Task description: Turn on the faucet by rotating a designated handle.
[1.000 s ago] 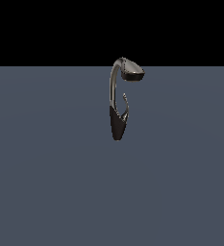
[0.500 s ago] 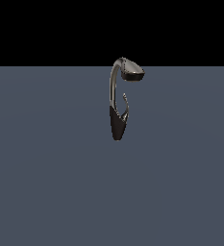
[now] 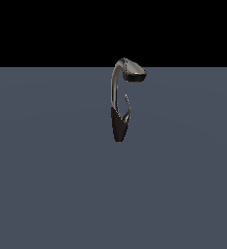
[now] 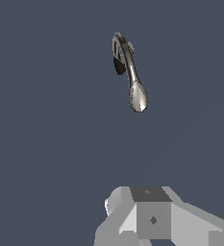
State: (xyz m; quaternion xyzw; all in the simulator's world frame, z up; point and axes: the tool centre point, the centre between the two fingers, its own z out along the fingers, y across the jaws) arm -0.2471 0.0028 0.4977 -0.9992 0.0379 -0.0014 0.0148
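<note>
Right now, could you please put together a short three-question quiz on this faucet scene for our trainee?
1. True or false: the pincer is touching the faucet.
2. In the exterior view, the handle rises from the dark base on which side of the arched neck? A) that view's left B) that view's right
3. Fill in: the spout head sits at the ____ of the neck.

Key: 1 false, nothing touches the faucet; 2 B; 3 top.

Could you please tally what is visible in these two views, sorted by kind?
Faucet: 1
Handle on its dark base: 1
Gripper, partly visible in the wrist view only: 1
Total: 3
</note>
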